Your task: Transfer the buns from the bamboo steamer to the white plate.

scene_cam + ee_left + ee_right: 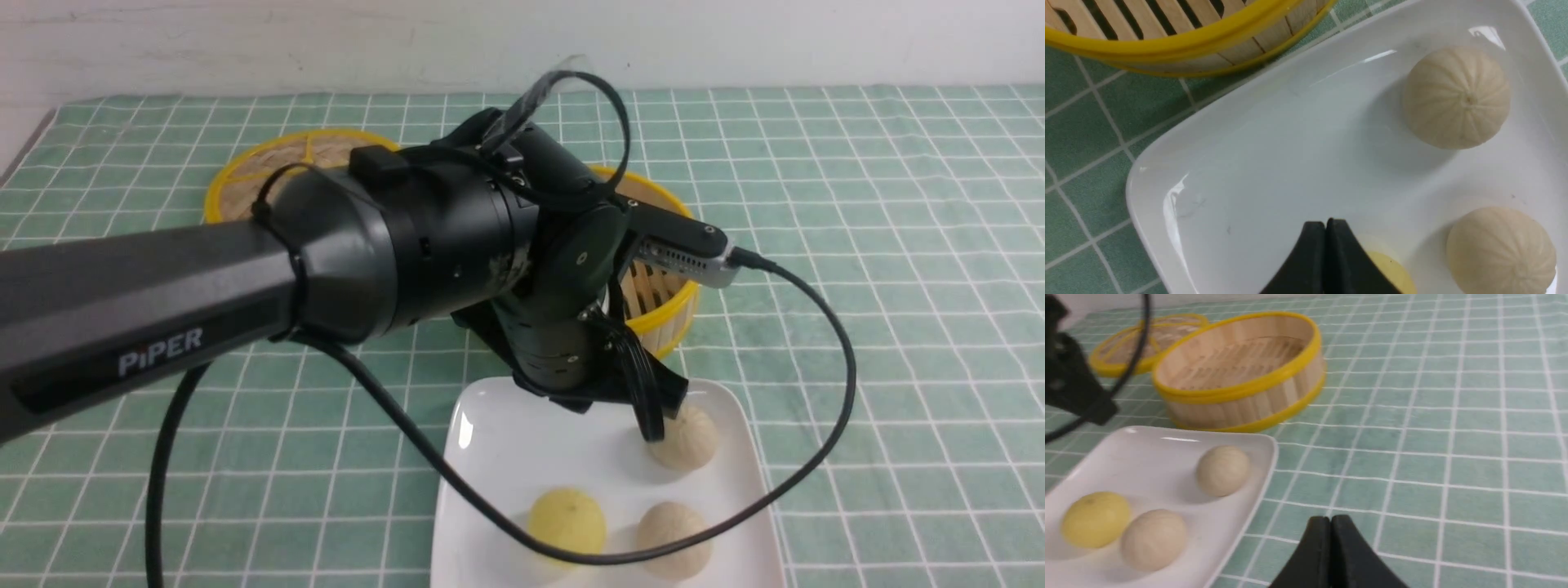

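Hanging over the white plate (522, 429), the left gripper (1327, 224), jaws together and empty, could nudge the cream bun (687, 438) at the plate's one o'clock if it dips while withdrawing; its looping cable (845, 359) might drag another.

A: Which colours are the buns showing?
B: 2 buns (1223, 470) are showing cream; 1 bun (1096, 520) is showing pale yellow.
A: And the tablecloth (1412, 457)?
B: It is displaying a white grid pattern over green.
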Available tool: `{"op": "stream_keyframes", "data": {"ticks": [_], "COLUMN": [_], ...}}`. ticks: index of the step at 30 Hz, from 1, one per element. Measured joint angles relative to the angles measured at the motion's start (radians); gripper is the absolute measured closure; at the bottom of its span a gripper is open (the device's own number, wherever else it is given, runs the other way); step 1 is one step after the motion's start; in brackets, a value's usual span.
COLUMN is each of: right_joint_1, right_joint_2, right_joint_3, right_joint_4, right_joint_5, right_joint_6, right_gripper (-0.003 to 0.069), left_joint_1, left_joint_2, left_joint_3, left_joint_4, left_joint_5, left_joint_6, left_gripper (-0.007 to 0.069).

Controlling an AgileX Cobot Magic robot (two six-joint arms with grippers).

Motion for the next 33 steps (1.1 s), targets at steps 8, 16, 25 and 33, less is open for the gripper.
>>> {"op": "stream_keyframes", "data": {"ticks": [8,16,25,33], "right_joint_1": [-0.253,-0.357,-0.400,-0.400], "right_joint_2": [-0.017,-0.017,-0.017,-0.017], "right_joint_3": [0.132,0.144,0.145,0.145], "right_joint_4": [-0.001,-0.003,-0.003,-0.003], "right_joint_5": [-0.020,-0.081,-0.084,-0.084], "right_joint_6": [0.001,0.004,0.005,0.005], "right_gripper": [0.0643,0.0636,0.0622,0.0609], "left_joint_1": [0.000,0.000,0.000,0.000], "left_joint_2": [-0.086,-0.250,-0.397,-0.422], "left_joint_3": [0.004,0.004,0.004,0.004], "left_joint_4": [0.041,0.143,0.227,0.227], "left_joint_5": [0.007,0.049,-0.016,-0.054], "left_joint_6": [0.000,0.000,0.000,0.000], "left_gripper": [0.0611,0.0604,0.0602,0.0602]}}
